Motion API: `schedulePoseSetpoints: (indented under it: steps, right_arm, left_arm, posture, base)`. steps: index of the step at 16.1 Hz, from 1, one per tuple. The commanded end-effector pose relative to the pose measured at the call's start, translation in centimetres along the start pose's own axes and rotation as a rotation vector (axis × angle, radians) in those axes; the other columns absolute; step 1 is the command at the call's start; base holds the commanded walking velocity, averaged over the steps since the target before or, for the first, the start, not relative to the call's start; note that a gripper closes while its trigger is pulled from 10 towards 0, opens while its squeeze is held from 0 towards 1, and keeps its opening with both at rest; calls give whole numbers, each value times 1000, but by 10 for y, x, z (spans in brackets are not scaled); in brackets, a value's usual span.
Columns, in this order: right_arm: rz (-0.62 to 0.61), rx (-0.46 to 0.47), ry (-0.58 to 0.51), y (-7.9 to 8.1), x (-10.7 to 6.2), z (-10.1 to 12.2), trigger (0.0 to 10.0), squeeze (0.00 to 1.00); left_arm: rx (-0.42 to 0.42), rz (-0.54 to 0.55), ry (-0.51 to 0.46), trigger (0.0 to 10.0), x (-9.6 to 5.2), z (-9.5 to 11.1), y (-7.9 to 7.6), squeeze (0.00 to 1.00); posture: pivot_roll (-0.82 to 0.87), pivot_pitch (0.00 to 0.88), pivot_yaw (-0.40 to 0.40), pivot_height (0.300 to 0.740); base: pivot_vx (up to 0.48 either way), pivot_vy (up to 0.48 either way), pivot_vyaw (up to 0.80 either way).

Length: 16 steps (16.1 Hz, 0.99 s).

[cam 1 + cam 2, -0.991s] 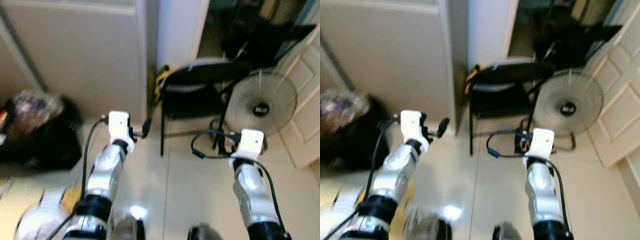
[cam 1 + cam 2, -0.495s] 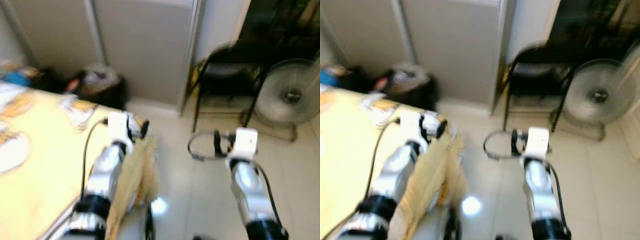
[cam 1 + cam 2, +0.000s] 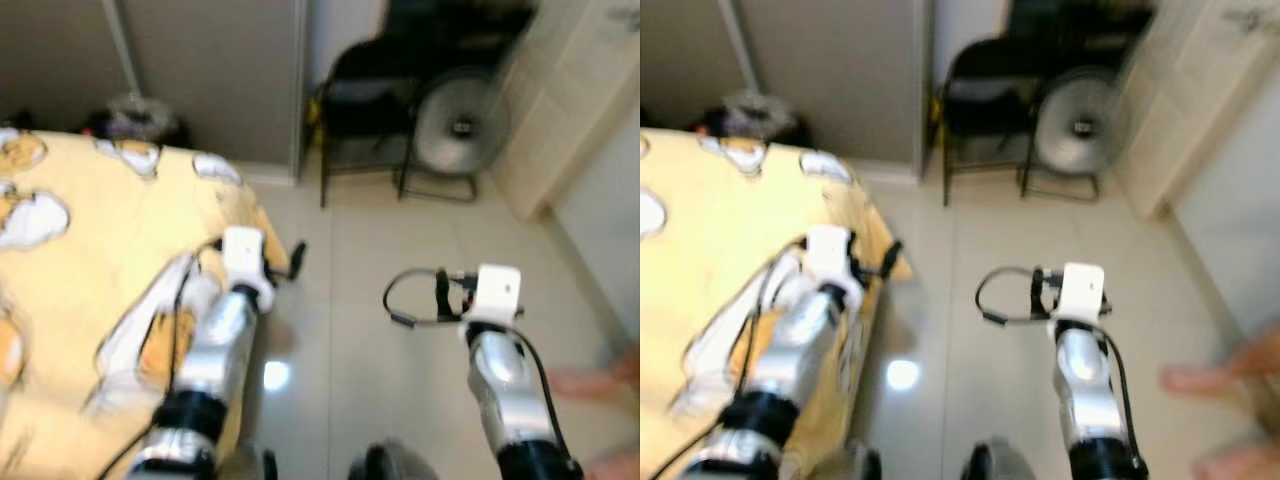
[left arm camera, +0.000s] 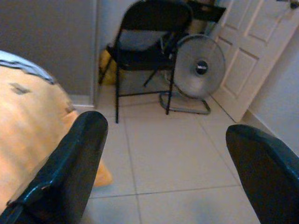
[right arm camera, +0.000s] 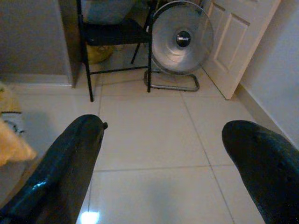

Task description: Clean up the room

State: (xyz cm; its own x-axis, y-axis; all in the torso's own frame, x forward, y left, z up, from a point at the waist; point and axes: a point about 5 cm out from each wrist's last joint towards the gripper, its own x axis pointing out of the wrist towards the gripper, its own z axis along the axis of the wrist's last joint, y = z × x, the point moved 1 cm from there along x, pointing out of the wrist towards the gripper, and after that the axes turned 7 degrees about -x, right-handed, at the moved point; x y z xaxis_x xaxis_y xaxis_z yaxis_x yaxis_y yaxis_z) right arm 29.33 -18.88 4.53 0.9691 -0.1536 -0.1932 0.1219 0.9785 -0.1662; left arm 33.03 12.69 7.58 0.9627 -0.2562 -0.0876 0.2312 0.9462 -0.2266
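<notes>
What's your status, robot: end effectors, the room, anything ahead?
Both end effectors open, empty: left, right. Yellow bed on left. Black chair and fan ahead.

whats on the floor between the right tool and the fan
Nothing: bare pale floor tiles run from the open right tool to the fan, seen in the right wrist view.

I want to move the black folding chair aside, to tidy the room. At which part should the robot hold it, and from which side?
Probably the top rail of the black folding chair's backrest, from the front: it faces the robot, upright, with the fan close beside it.
</notes>
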Motion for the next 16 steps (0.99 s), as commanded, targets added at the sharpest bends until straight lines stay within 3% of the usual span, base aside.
schedulePoseSetpoints:
  steps: [1, 3, 5, 9, 11, 16]
  right_arm:
    - [-5, 8, -15, -2, 1, 2, 10000, 0]
    - [-28, -36, -87, -14, -4, 7, 10000, 0]
    - [-12, -92, -136, -14, -5, 15, 10000, 0]
    - [1, -62, -97, -8, -2, 11, 10000, 0]
    - [12, -60, -88, -5, -2, 10, 10000, 0]
    - [32, -76, -92, -1, 1, 11, 10000, 0]
  left_arm:
    - [1, 13, 8, 10000, -1, -2, 2, 0]
    - [-49, 81, 3, 10000, -7, -3, 17, 0]
    - [-93, 101, -5, 10000, -7, -3, 18, 0]
    - [-72, 74, -4, 10000, -4, -2, 12, 0]
    - [-28, 70, -11, 10000, -5, -2, 11, 0]
    - [10, 60, -31, 10000, -6, 0, 11, 0]
  posture:
    - [40, 0, -24, 700]
    - [38, 0, -27, 700]
    - [35, 0, -25, 700]
    - [30, 0, -27, 700]
    - [35, 0, -28, 700]
    - [44, 0, -26, 700]
  base:
    - [-480, 0, 0]
    - [-480, 0, 0]
    - [-480, 0, 0]
    - [-480, 0, 0]
    - [0, 0, 0]
    - [0, 0, 784]
